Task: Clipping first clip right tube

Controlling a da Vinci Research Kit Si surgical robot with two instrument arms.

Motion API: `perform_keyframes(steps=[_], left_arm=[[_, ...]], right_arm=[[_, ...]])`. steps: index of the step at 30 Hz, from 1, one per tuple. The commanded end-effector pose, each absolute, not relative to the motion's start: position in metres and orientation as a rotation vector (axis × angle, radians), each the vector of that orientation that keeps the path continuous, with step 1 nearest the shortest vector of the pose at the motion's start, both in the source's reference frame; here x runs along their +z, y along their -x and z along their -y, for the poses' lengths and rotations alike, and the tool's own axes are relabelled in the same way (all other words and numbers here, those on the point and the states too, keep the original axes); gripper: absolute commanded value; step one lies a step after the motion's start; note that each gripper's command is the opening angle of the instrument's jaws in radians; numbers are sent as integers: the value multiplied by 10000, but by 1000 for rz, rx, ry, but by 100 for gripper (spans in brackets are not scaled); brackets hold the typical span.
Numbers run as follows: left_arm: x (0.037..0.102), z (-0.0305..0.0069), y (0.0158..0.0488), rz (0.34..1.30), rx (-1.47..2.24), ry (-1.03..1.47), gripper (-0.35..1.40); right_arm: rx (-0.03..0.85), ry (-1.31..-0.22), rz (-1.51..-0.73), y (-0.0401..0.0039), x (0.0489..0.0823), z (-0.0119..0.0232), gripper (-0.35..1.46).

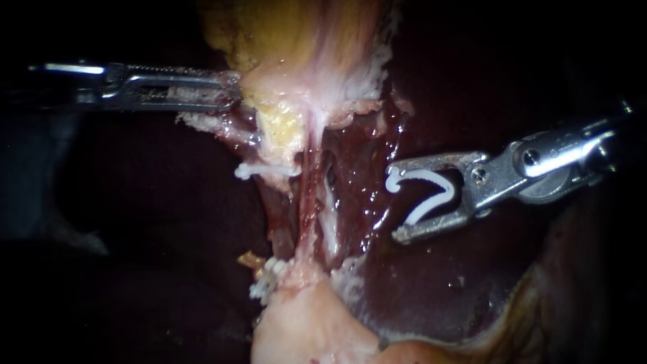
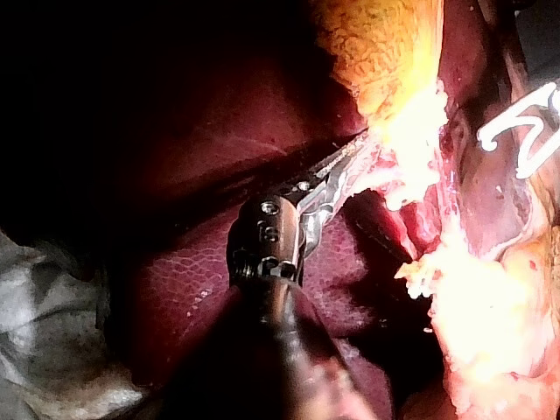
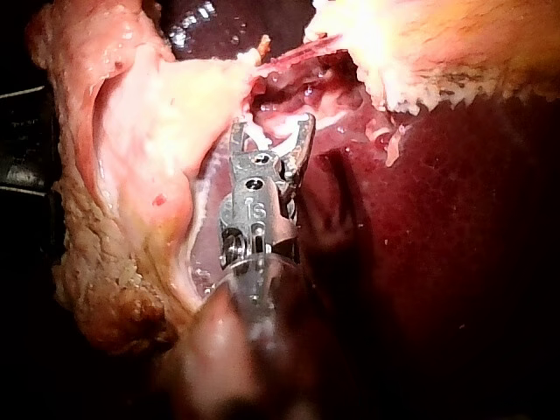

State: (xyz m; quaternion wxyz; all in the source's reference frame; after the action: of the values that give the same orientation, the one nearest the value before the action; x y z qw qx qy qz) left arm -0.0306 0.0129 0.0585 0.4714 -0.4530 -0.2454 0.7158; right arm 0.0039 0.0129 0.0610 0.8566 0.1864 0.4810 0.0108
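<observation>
white clip [image 1: 430, 207], where is it?
– held open between the right instrument's [image 1: 394, 202] jaws, which stand wide apart and touch it from both sides, over the liver [image 1: 431, 283].
and the right tube [image 1: 329, 202]?
– near those jaw tips, not between them, running down from the gallbladder [image 1: 303, 40].
left instrument [image 1: 226, 91]?
– jaws closed on the gallbladder's lower edge.
</observation>
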Motion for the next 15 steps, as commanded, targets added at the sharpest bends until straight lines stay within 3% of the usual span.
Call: perform_keyframes(steps=[1,7,15], left_arm=[[585,-129,306,601,1753,1110,-35],[579,-134,299,612,1753,1110,-35],[535,-166,268,601,1699,1140,-35]], right_arm=[[23,-392,-1011,-39,610,-129,50],[23,-391,-1011,-39,610,-129,50],[23,-391,-1011,-39,610,-129,50]])
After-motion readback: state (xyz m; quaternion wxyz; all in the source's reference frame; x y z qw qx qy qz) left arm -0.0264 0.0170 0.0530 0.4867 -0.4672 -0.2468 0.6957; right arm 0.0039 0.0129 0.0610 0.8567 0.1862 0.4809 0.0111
